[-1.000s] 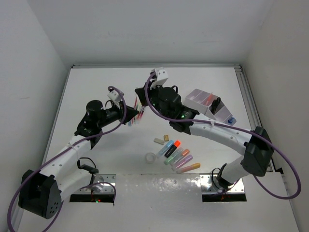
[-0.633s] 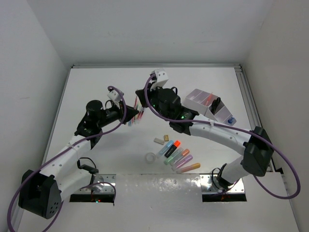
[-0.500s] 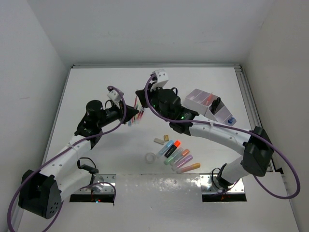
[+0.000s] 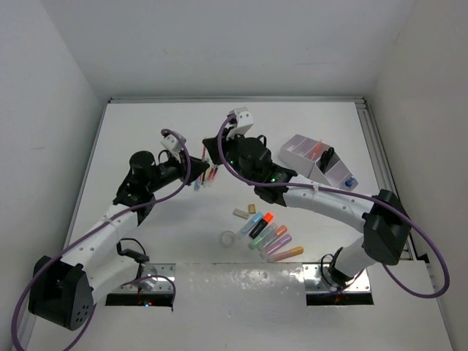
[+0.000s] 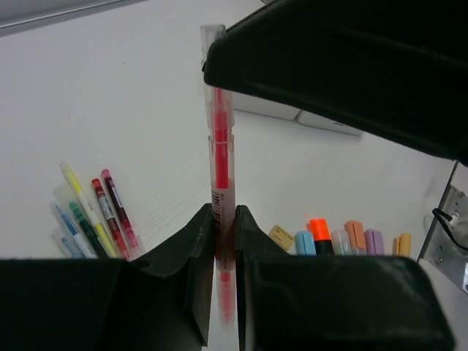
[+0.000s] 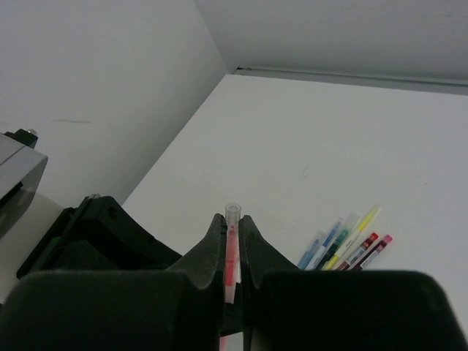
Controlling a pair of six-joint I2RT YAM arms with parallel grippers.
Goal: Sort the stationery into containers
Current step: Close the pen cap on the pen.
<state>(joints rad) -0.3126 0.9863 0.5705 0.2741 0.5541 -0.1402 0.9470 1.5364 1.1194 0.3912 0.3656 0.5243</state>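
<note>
Facing a white surface [image 4: 146, 131] between white walls [image 4: 219, 44], we see left hand [image 5: 223, 217] and right hand [image 6: 232, 225] clamped on one red pen [image 5: 221, 146] above it; six highlighters [image 4: 267, 232], two erasers [image 4: 240, 213], one tape ring [image 4: 229, 238] lie nearby.

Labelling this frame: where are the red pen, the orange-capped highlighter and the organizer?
Translucent red pen [image 5: 221, 168]: left wrist view, mid-barrel.
Orange-capped highlighter [image 5: 317, 228]: left wrist view, cap.
Pale lilac plastic organizer [image 4: 296, 143]: top view, left end.
</note>
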